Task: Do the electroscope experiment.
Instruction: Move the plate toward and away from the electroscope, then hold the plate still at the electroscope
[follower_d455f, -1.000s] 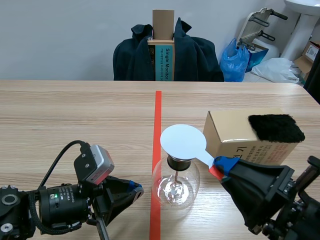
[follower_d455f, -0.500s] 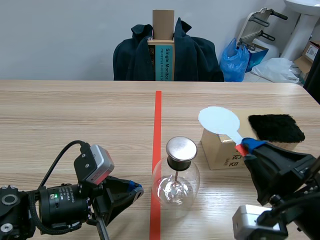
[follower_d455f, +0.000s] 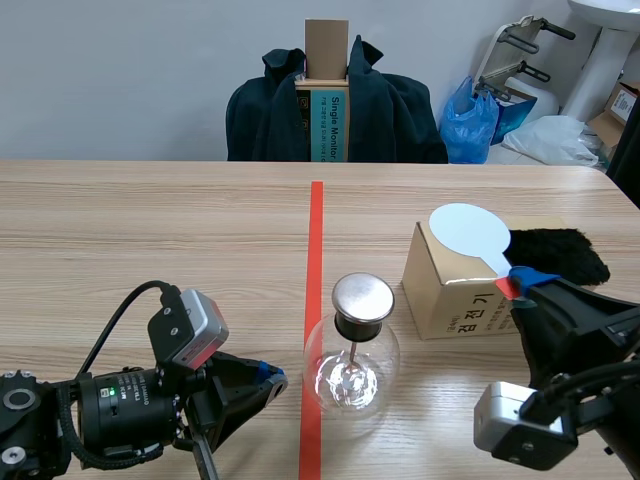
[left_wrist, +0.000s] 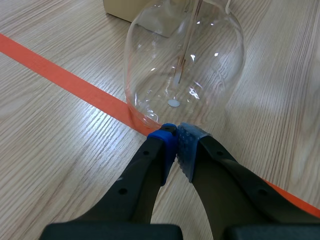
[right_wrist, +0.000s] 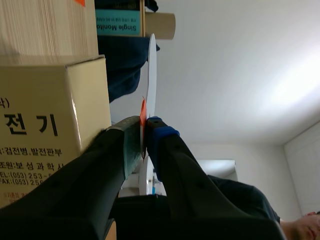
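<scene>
The left gripper (left_wrist: 176, 137) lies low over the table (follower_d455f: 150, 230), fingers pressed together with nothing between them. The glass electroscope flask (follower_d455f: 352, 368) stands right ahead of its tips, with its metal cap (follower_d455f: 362, 297) uncovered. The right gripper (follower_d455f: 520, 283) clamps the red handle of a white disc paddle (follower_d455f: 470, 232), which rises beyond its fingertips beside the cardboard box (follower_d455f: 445, 295). A black cloth (follower_d455f: 560, 252) lies on the box, near the gripper.

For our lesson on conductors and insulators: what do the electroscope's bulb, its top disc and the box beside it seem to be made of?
Bulb: probably clear glass; see-through, with sharp bright highlights.
Top disc: likely metal; grey with a dull brushed sheen.
Box: brown cardboard, matte, with folded edges and printed lettering.
</scene>
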